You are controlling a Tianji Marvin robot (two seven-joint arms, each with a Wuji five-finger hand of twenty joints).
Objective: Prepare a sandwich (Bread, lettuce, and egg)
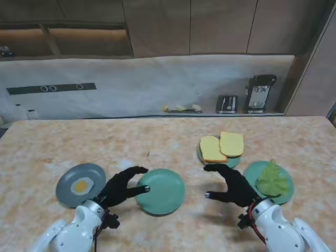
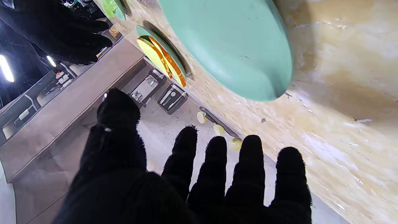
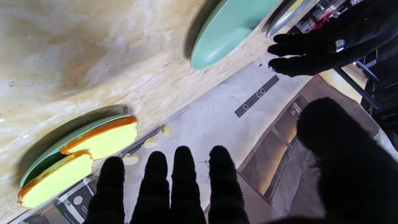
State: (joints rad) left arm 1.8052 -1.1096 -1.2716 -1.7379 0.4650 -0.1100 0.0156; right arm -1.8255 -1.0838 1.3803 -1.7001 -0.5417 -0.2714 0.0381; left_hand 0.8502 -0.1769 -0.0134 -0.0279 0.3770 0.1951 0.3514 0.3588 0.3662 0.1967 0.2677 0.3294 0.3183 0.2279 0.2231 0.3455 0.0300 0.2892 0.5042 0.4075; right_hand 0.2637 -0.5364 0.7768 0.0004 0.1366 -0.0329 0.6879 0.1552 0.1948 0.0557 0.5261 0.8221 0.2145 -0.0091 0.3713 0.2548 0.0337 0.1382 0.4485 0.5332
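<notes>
Hovering over the marble table [image 1: 47, 142], our left hand [image 1: 122, 186] holds nothing, fingers spread, thumb tip over the empty green plate [image 1: 165, 197] at its 9 o'clock rim. At that plate's 9 o'clock, well apart, a grey plate [image 1: 94, 170] carries the fried egg [image 1: 82, 185]. Our right hand [image 1: 233, 185] is likewise open and empty, fingers apart. At its 12 o'clock two bread slices [image 1: 222, 146] overlap on a small green plate [image 1: 233, 160]; at its 3 o'clock the lettuce [image 1: 271, 178] sits on another green plate [image 1: 251, 173].
</notes>
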